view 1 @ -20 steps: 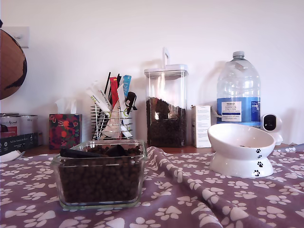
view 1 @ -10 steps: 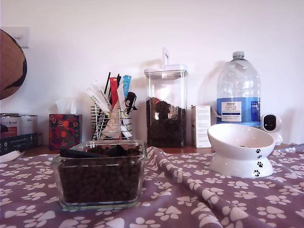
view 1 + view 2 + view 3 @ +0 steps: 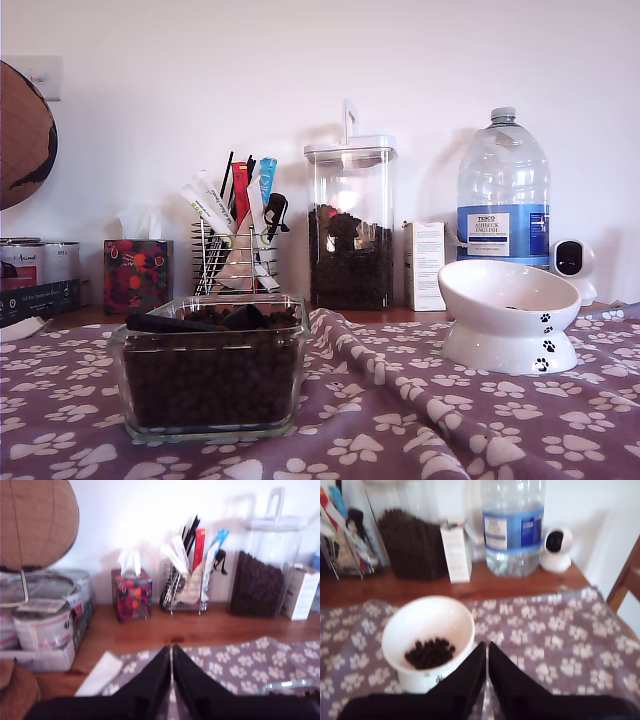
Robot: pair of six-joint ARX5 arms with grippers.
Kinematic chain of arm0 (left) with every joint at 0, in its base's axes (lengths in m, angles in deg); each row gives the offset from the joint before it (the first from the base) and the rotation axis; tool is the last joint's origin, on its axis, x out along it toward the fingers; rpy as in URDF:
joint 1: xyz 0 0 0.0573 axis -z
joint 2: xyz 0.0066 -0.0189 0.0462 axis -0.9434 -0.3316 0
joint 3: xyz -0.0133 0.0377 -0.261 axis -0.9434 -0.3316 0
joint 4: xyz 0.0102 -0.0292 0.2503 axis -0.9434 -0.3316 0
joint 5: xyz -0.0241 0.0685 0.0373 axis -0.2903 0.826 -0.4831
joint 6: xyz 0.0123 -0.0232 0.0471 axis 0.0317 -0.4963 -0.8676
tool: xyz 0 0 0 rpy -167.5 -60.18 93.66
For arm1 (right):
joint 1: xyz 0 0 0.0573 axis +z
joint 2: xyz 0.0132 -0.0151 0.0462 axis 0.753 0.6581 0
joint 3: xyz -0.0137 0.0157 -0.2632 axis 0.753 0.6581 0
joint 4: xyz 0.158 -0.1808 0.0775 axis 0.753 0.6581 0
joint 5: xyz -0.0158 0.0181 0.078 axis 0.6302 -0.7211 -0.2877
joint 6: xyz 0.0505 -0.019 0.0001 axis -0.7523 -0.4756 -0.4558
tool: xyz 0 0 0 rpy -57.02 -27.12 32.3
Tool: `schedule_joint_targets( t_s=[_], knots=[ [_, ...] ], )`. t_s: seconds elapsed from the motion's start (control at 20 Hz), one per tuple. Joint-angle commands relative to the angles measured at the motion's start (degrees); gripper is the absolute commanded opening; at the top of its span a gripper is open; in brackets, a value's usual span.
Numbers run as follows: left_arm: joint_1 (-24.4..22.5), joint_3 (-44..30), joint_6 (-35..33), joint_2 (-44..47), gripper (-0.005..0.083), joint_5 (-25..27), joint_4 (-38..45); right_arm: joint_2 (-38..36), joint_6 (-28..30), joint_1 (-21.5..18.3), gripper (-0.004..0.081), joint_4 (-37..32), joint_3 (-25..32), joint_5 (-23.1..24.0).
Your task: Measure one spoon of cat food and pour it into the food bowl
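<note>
– Starting from the fingers, how do they stand?

– On my first gripper (image 3: 171, 652) the black fingers (image 3: 152, 677) are pressed together tip to tip, with nothing between them. My second gripper (image 3: 487, 649) is the same: its fingers (image 3: 509, 682) meet along a thin seam and hold nothing.

– What lies nearest each?

– Past my first gripper, the paw-print cloth (image 3: 260, 655) ends on the wooden bench (image 3: 200, 627). Farther back are a tissue box (image 3: 132, 597) and a wire rack of sachets (image 3: 192, 580). Just beside my second gripper sits the food bowl (image 3: 457, 622), with a small heap of pellets (image 3: 430, 653) in its hollow.

– And the spoon?

– In the exterior view's lower left, well apart from the bowl. The spoon (image 3: 175, 323) lies on top of the cat food (image 3: 210, 380), which fills a square glass dish (image 3: 118, 345). The spoon's handle points toward that view's left.

– Where is the bowl in that view?

– The bowl stands at the lower right, on the cloth, with its mouth tilted and black paw prints on its base.

– Behind them?

– Along the wall stand a tall clear canister (image 3: 350, 225) of kibble at centre, a small carton (image 3: 426, 265), a large water bottle (image 3: 502, 190) and a little white camera (image 3: 572, 262) at far right.
</note>
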Motion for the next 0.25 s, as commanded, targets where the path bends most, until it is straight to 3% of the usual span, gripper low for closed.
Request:
schedule_joint_targets(
  t_s=[0.0, 0.2],
  knots=[
    [0.2, -1.2, 0.3, 0.1, -0.0019, 0.0, -2.4, -0.1, -0.2, 0.2, -0.0012, 3.1, 0.1, 0.0],
    [0.2, -1.2, 0.3, 0.1, -0.0019, 0.0, -10.0, -0.1, -0.2, 0.2, -0.0012, 11.3, 0.1, 0.0]
  ],
)
